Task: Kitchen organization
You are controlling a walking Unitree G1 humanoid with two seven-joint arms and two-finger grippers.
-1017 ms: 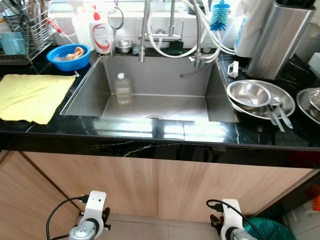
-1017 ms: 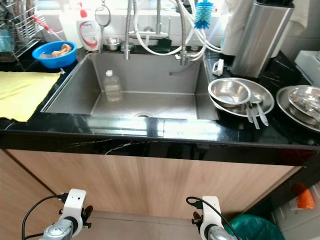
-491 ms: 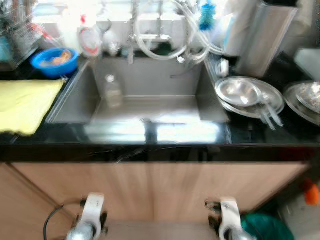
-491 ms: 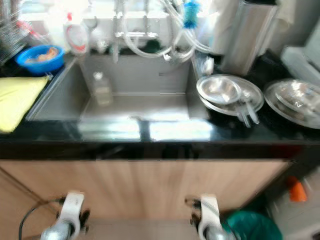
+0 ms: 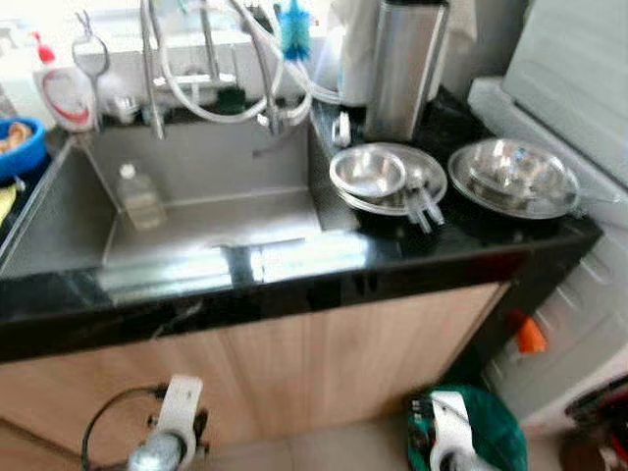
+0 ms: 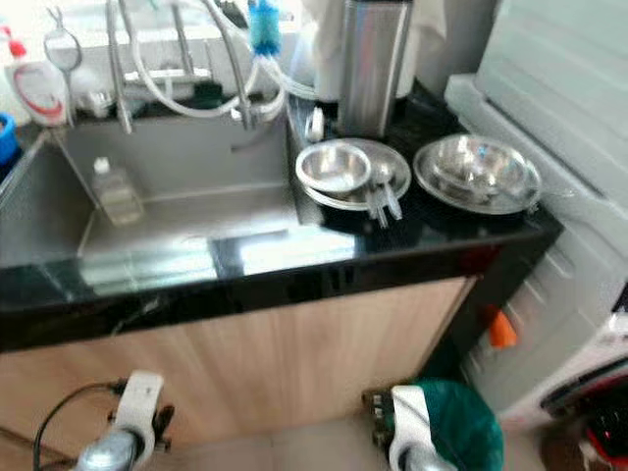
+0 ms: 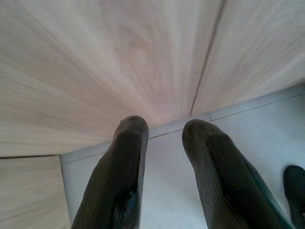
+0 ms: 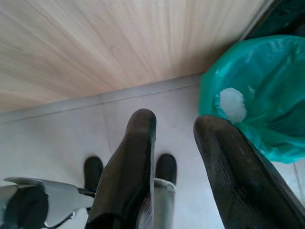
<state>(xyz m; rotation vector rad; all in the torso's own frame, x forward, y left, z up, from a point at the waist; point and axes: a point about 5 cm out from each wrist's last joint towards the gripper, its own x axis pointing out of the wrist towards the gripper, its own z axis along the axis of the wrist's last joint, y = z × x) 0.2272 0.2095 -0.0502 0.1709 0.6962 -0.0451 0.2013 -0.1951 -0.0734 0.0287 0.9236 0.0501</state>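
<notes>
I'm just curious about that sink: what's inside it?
Inside the sink a clear plastic bottle stands upright near the back wall. There's glare on the front counter edge, but the basin's floor in view is otherwise empty.

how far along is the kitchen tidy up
Nothing looks done yet. Nothing in hand: left gripper and right gripper hang open and empty by the cabinet. Left: steel bowl and plates sit on the counter, a bottle in the sink.
</notes>
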